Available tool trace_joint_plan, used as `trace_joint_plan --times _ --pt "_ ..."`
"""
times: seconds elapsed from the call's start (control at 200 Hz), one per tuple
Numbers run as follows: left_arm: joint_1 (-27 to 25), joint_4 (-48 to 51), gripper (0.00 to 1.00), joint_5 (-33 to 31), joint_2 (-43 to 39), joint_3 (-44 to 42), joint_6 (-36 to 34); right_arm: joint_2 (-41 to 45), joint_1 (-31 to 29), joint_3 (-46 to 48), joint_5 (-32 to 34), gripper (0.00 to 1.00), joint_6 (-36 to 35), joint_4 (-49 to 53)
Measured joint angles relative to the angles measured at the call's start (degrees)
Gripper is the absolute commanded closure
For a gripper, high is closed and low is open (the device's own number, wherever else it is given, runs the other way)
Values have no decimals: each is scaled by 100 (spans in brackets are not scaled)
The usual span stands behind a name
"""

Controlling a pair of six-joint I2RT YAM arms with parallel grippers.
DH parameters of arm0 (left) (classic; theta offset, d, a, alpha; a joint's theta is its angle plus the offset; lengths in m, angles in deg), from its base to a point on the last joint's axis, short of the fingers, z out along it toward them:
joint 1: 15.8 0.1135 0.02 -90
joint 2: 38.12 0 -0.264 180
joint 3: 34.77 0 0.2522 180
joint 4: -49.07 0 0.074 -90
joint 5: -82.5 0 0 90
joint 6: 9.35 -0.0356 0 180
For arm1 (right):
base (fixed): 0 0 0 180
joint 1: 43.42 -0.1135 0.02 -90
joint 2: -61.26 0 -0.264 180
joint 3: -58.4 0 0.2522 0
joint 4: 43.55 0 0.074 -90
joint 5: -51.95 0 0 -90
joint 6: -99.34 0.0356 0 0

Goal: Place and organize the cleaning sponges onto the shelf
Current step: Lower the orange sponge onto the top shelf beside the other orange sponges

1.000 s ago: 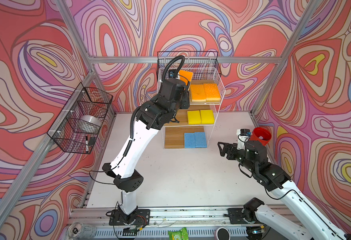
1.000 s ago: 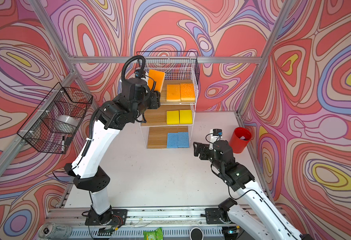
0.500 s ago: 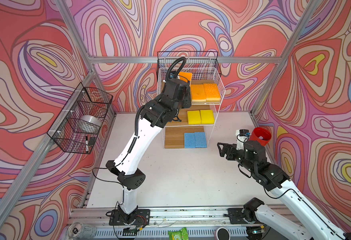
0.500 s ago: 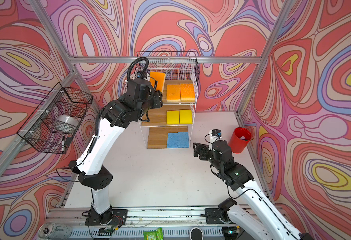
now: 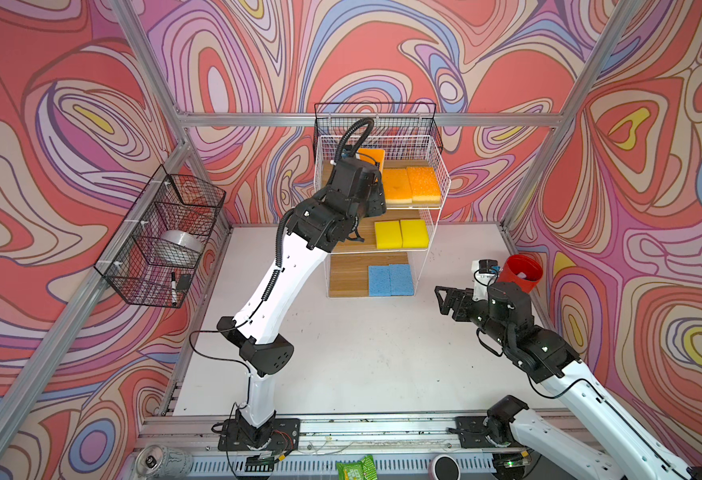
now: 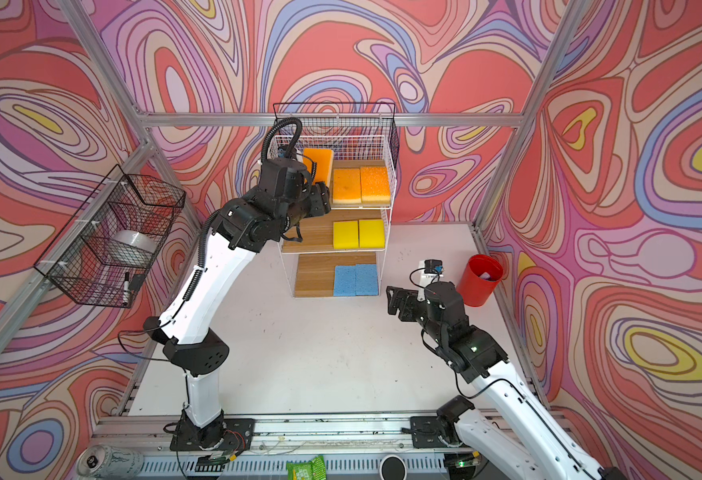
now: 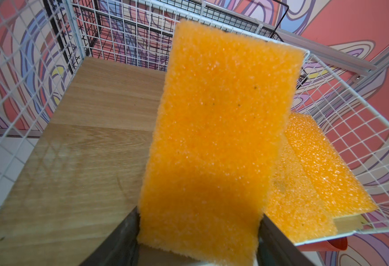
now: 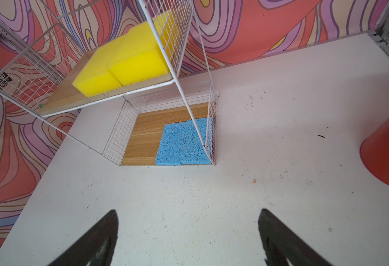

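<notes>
Orange sponge [image 7: 214, 129] stands upright, gripped in left end effector [image 7: 199, 218] over top tier of shelf [image 7: 97, 110]; right end effector [image 8: 187, 210] spread wide.

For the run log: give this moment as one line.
left gripper: grips flat orange rectangular sponge over top tier of white wire-grid shelf | right gripper: open, empty | shelved: two orange, two yellow, two blue sponges

A robot test cell: aluminium frame [image 5: 366, 119], printed backdrop walls [image 5: 50, 124], base rail [image 5: 382, 424].
</notes>
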State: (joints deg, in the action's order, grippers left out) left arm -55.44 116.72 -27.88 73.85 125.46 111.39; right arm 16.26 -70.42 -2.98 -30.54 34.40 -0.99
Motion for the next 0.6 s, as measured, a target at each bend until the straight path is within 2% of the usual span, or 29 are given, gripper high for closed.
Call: trace_joint_plan --times 0.2,0.601 --pt "0 -42 16 -2 0 0 0 11 0 13 0 2 -4 0" --pt "118 -278 18 50 -61 -236 -7 22 0 17 0 2 -17 2"
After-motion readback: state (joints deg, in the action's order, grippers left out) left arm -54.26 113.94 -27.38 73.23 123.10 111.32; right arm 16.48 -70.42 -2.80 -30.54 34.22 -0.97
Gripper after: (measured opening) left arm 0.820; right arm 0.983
